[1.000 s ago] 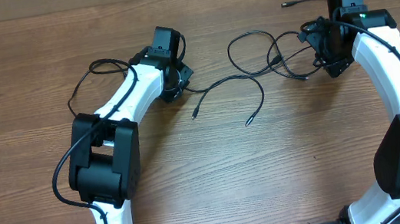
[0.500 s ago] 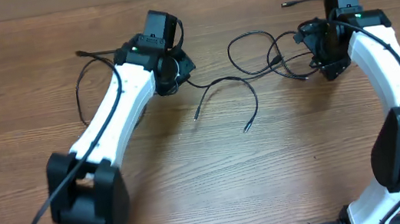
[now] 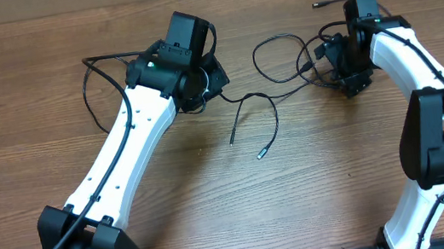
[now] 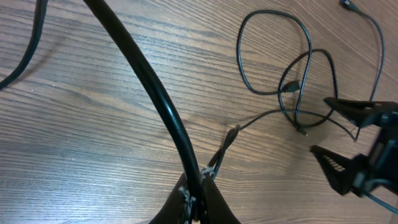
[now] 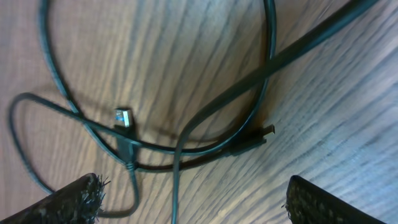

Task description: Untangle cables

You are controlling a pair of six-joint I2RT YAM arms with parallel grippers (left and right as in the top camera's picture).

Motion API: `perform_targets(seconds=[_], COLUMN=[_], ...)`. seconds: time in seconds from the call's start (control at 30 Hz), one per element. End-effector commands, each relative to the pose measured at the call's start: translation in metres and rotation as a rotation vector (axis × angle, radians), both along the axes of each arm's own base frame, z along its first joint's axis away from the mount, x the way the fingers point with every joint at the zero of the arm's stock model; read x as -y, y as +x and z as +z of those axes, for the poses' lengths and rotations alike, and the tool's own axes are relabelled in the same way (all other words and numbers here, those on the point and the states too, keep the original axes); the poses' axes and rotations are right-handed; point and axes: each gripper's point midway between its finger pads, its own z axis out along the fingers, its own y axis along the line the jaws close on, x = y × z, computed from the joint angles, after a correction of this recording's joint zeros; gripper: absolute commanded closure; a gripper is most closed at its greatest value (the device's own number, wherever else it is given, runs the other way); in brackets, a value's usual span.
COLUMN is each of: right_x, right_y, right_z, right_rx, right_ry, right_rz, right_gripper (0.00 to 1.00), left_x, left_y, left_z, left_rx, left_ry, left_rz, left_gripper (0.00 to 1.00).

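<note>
One strand of the cables (image 3: 304,64) has slid right, pulled by the left pincer (image 4: 200,185) clamped tight on it. The rest lies tangled at the table's (image 3: 13,100) far right, beneath the right pincer (image 5: 193,190), spread wide.

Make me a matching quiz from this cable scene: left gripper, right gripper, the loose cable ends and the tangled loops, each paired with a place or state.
Things:
1 left gripper
2 right gripper
3 loose cable ends
4 tangled loops

Places or states:
A open
B near the middle of the table
C shut on a cable
D crossing one another beside the open gripper

Pairs: 1-C, 2-A, 3-B, 4-D
</note>
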Motion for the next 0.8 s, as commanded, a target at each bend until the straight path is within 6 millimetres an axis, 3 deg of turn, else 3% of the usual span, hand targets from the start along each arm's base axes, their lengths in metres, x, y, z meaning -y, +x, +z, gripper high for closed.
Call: perform_targets(seconds=[0.0, 0.23, 0.47, 0.6, 0.73, 0.77], right_x=[-0.005, 0.003, 0.002, 0.002, 0.002, 0.002], right_y=[0.003, 0.023, 0.020, 0.017, 0.018, 0.018], right_z=[-0.010, -0.007, -0.016, -0.023, -0.023, -0.023], right_rx=[-0.005, 0.078, 0.050, 0.029, 0.034, 0.035], right_ry=[0.019, -0.024, -0.020, -0.020, -0.021, -0.024], right_rz=[0.000, -0.011, -0.010, -0.009, -0.004, 0.009], right_gripper=[0.08, 0.16, 0.27, 0.54, 0.92, 0.96], left_x=[0.001, -0.007, -0.005, -0.005, -0.008, -0.013], left_y=[-0.004, -0.011, -0.014, -0.014, -0.014, -0.013], left_z=[0.036, 0.072, 0.076, 0.076, 0.074, 0.073], left_rx=[0.088, 0.187, 0.190, 0.190, 0.186, 0.189], left_ry=[-0.033, -0.046, -0.063, -0.060, -0.046, -0.025], left_rz=[-0.030, -0.038, -0.047, -0.046, -0.039, -0.024], left_gripper=[0.96, 0.96, 0.96, 0.96, 0.96, 0.96])
